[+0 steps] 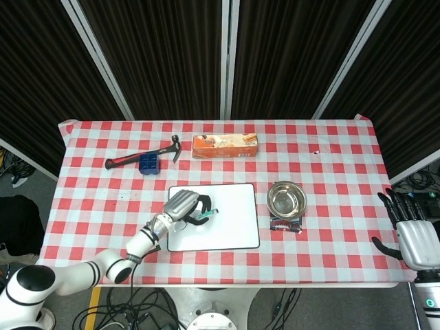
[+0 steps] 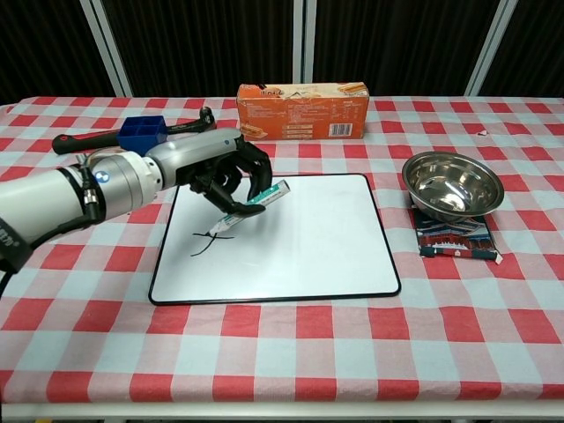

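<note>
My left hand (image 2: 216,172) (image 1: 180,207) holds a green-and-white marker (image 2: 256,202) (image 1: 204,217), its tip touching the left part of the whiteboard (image 2: 300,242) (image 1: 230,223). Black crossing strokes (image 2: 211,239) lie on the board just below the tip. My right hand (image 1: 412,230) hangs off the table's right edge, fingers spread, holding nothing; only the head view shows it.
A steel bowl (image 2: 452,183) (image 1: 287,199) sits right of the board, over a dark packet (image 2: 454,239). At the back stand an orange box (image 2: 302,110) (image 1: 225,145), a blue block (image 2: 144,133) (image 1: 148,163) and a hammer (image 2: 88,139) (image 1: 137,157). Red-checked cloth (image 2: 352,344) covers the table.
</note>
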